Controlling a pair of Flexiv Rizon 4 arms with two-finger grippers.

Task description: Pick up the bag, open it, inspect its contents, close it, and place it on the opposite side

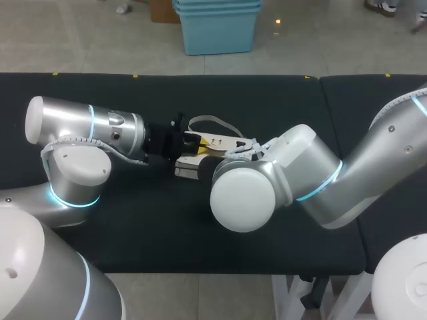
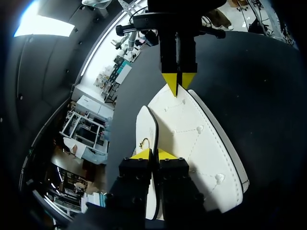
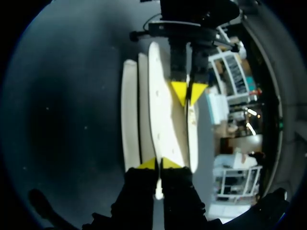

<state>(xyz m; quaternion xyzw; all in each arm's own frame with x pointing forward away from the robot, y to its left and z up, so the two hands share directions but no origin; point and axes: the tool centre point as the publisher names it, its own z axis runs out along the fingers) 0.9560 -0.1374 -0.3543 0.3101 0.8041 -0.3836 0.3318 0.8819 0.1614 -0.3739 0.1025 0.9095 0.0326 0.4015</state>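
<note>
Claw (image 2: 154, 154) to claw (image 2: 179, 81), bag (image 2: 192, 139) lengthwise between

1. Black counter (image 1: 200, 230), matte, stretching across the whole width.
2. Seam (image 1: 325, 110) near the right, dividing counter into a wide section and a narrower one.
3. Small yellow marks (image 1: 135, 76) along the far edge, well apart.

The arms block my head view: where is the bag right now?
The bag is mid-table in the head view, held between the left tool and the right tool, which pinch its opposite ends.
</note>
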